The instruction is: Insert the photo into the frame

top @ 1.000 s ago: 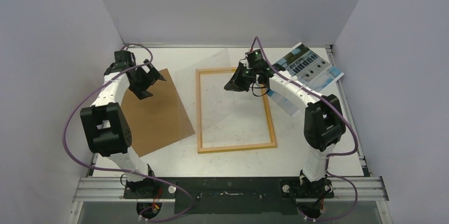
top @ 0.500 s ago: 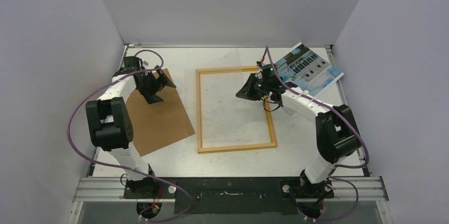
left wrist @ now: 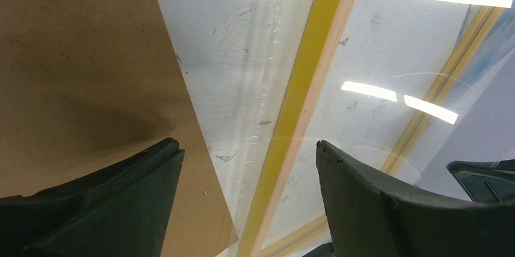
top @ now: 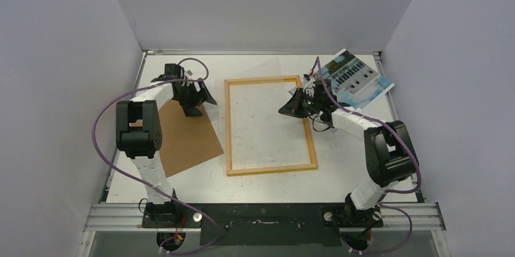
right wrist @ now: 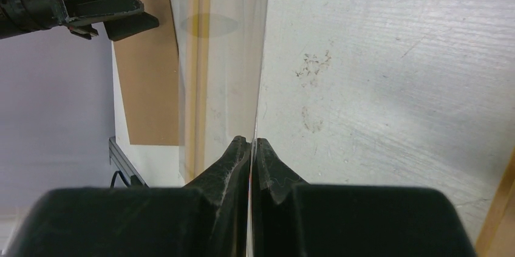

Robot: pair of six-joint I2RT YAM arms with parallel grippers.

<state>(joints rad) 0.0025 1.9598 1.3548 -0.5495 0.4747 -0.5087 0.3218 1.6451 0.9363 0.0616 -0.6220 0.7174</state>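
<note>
The frame (top: 228, 129) lies flat mid-table, its yellow rail in the left wrist view (left wrist: 310, 68). The photo (top: 355, 79) lies at the back right, partly over the table edge, behind my right arm. My right gripper (top: 288, 107) is shut on the edge of a clear sheet (right wrist: 225, 56) and holds it tilted over the frame; the jaws pinch it (right wrist: 250, 141). My left gripper (top: 203, 98) is open and empty, hovering over the gap between the brown backing board (top: 182, 138) and the frame's left rail (left wrist: 247, 146).
The brown board (left wrist: 79, 56) lies left of the frame, its right edge close to the left rail. White walls close in the table on the left, back and right. The arm bases stand at the near edge.
My left gripper has moved right, from over the brown board to the frame's left rail. My right gripper has moved right towards the frame's right rail with the clear sheet in it.
</note>
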